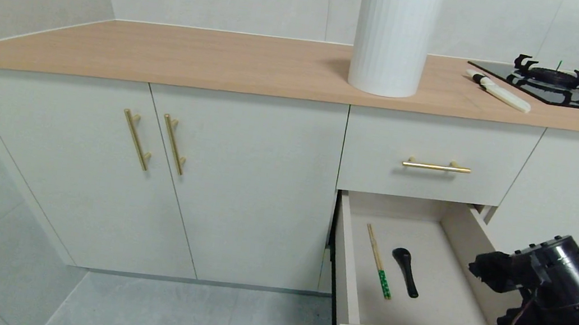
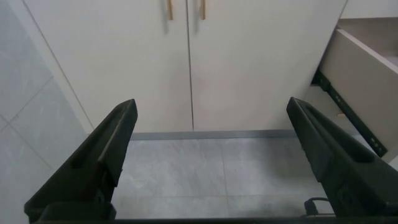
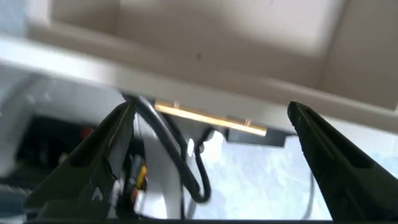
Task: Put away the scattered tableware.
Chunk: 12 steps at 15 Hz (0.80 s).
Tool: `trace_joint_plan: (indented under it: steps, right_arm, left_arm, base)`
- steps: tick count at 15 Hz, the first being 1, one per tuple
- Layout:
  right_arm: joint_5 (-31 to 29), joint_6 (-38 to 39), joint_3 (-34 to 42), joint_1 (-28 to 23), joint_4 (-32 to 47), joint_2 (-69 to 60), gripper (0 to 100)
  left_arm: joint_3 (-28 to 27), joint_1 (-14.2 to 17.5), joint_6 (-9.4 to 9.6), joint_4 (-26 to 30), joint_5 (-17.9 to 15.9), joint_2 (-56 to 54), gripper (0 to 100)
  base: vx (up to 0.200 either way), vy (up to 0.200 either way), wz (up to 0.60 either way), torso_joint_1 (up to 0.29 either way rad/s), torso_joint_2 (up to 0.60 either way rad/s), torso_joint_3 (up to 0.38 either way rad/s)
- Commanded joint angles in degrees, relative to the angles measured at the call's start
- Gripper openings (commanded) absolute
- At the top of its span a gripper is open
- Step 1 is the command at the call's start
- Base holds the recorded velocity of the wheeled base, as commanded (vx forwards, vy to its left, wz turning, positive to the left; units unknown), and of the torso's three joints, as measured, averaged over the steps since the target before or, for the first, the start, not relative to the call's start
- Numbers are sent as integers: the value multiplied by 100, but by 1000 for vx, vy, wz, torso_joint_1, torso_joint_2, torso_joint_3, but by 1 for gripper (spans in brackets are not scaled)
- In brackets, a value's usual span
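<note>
Chopsticks point(image 1: 378, 261) and spoon point(image 1: 405, 270) in the drawer point(image 1: 350, 273), my right pincer point(image 3: 210, 111) released at its handle point(image 3: 233, 124), so shutting it looks next.

In the open drawer point(image 1: 348, 261), the chopsticks point(image 1: 378, 261) lie just left of the spoon point(image 1: 405, 270).
</note>
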Motion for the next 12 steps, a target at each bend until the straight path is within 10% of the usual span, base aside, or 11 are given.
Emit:
trace_joint_plan:
  steps: [1, 12]
  right_arm:
    - [-19, -44, 68, 286, 342, 9, 100]
    - [-63, -440, 366, 795, 904, 527, 100]
  left_arm:
    - [0, 0, -1, -7, 1, 0, 100]
    - [0, 0, -1, -7, 1, 0, 100]
  base:
    - [0, 0, 0, 0, 0, 0]
    - [0, 0, 0, 0, 0, 0]
